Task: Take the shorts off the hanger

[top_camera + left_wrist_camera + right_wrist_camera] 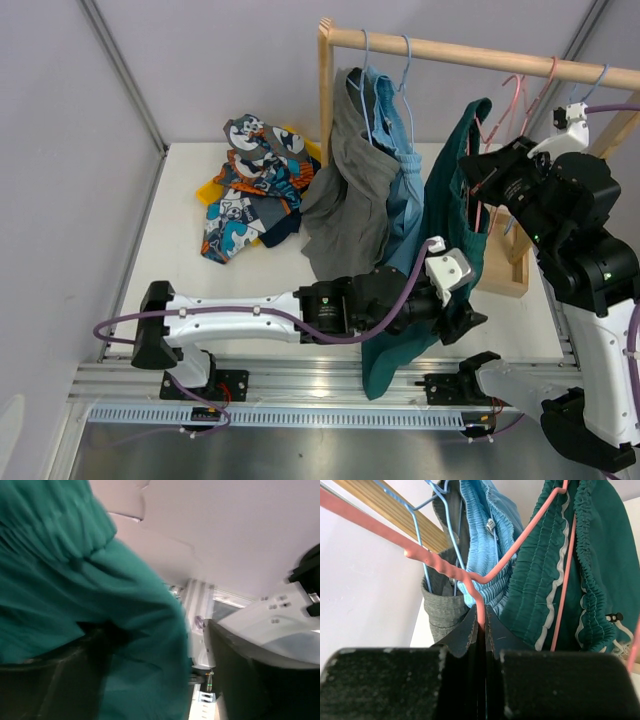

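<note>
Right end effector [481,626] tight on hanger [445,569]

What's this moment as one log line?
left gripper: open, at teal shorts | right gripper: shut on pink hanger | removal: not yet done

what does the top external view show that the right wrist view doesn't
Only top external: the cartoon-print shorts lying on the table, the left hand at the hanging dark teal shorts, and the whole wooden rail. Only right wrist: the right hand shut on the pink hanger, and the white wavy trim inside the teal waistband. Both: the grey shorts, light blue shorts and dark teal shorts hanging side by side.
</note>
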`<control>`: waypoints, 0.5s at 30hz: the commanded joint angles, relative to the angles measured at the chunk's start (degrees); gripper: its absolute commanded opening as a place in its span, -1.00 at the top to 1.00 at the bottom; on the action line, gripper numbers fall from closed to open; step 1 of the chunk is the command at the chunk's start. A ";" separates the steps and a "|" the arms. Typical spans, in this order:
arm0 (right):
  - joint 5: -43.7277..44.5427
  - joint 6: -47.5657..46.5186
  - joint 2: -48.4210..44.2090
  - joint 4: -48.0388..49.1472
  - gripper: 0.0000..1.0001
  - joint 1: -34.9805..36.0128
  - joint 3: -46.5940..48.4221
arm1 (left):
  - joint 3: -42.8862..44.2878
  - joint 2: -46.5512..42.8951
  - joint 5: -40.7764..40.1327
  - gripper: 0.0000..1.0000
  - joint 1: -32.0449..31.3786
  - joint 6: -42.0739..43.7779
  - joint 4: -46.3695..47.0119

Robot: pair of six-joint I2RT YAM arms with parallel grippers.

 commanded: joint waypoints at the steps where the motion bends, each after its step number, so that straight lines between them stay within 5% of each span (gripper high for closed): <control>1: -0.39 1.32 -1.17 3.92 1.00 0.39 3.48 | -0.42 0.72 -5.45 -0.20 0.02 -0.08 2.96; 3: -0.48 1.41 -1.52 3.57 1.00 0.39 3.48 | -0.51 0.63 -7.57 0.46 0.02 -0.17 3.31; 6: -0.04 1.41 -2.05 3.48 1.00 0.39 3.13 | -0.43 -0.33 -10.83 1.00 0.02 -0.35 3.23; 15: 3.38 -1.40 -0.65 4.45 1.00 0.30 2.60 | -5.51 -8.07 -15.47 1.00 -9.00 0.53 0.41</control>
